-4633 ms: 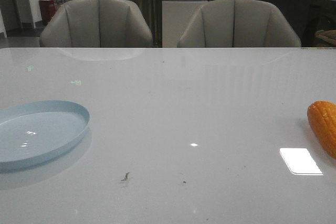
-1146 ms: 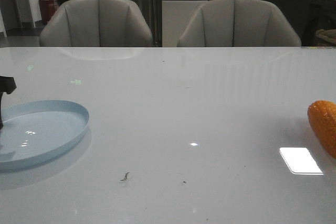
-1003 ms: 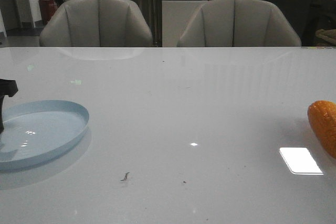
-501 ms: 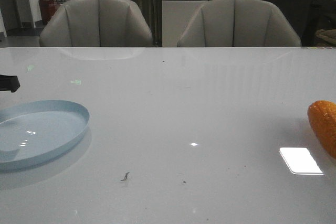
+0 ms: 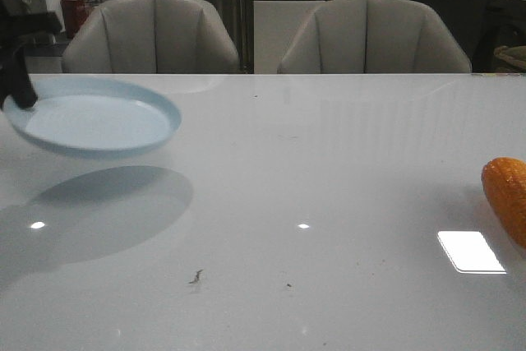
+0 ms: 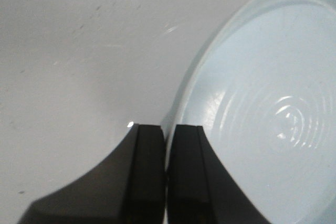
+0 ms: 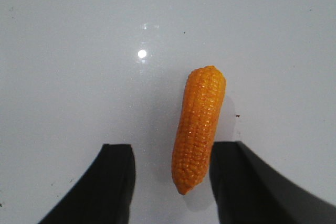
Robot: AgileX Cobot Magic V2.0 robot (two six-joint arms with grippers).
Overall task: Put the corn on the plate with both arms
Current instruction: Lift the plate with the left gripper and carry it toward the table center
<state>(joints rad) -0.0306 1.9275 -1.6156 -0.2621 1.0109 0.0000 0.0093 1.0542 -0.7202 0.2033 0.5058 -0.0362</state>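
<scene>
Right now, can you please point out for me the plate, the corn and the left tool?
plate (image 5: 99, 121): front view, on its bare inner floor.
corn (image 7: 199, 124): right wrist view, on the middle of the cob.
left tool (image 6: 167, 174): left wrist view, midway between its tips, at the plate's rim.

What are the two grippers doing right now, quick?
Left gripper: shut on the plate rim, plate lifted off the table.
Right gripper: open, corn between its fingers, not gripped.

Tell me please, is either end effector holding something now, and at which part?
The left end effector holds the plate by its rim, lifted above the table. The right end effector is open around the corn, not gripping it.
</scene>
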